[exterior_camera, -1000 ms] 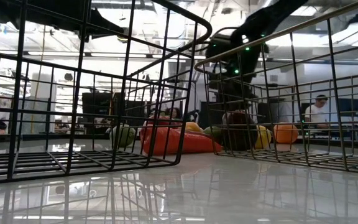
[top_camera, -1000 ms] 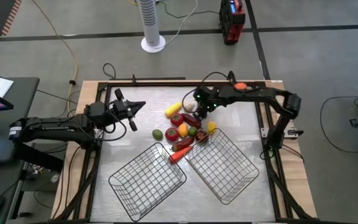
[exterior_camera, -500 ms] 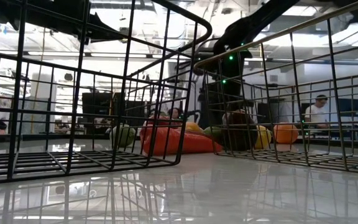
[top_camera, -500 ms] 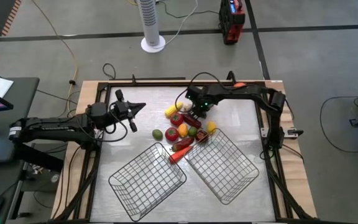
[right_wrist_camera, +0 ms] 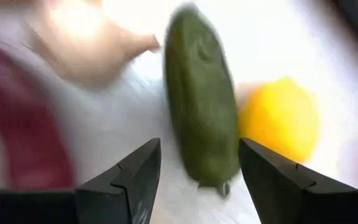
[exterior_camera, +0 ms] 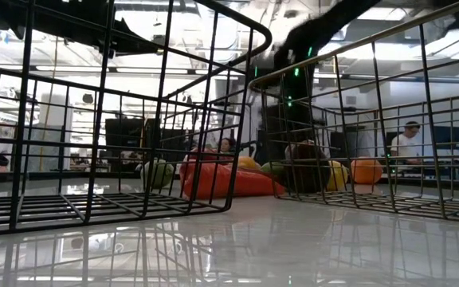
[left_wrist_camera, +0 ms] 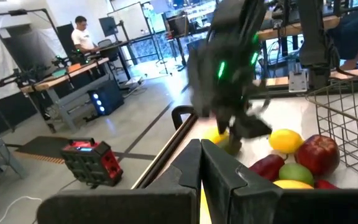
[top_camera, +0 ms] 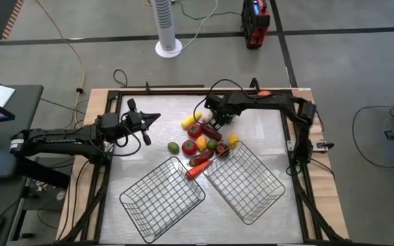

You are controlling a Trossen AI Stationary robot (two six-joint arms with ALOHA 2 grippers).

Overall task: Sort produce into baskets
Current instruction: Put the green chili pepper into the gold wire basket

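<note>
Fingers (right_wrist_camera: 135, 177) of the right gripper (right_wrist_camera: 199, 180) stand apart, empty, either side of a long green vegetable (right_wrist_camera: 202, 118).

The right gripper (top_camera: 214, 121) hangs over the far edge of the pile of produce (top_camera: 204, 140), which lies on the table (top_camera: 142, 167) just beyond the two wire baskets (top_camera: 161, 198). A lemon (right_wrist_camera: 279, 118) sits beside the green piece, seemingly touching it. The left gripper (top_camera: 142, 121) waits well off to the side, its fingers pressed together with nothing between them. Both the left basket and the right basket (top_camera: 245, 181) look empty, so the sorting seems barely begun: judging by this, every piece is yet to be lifted and dropped in.
</note>
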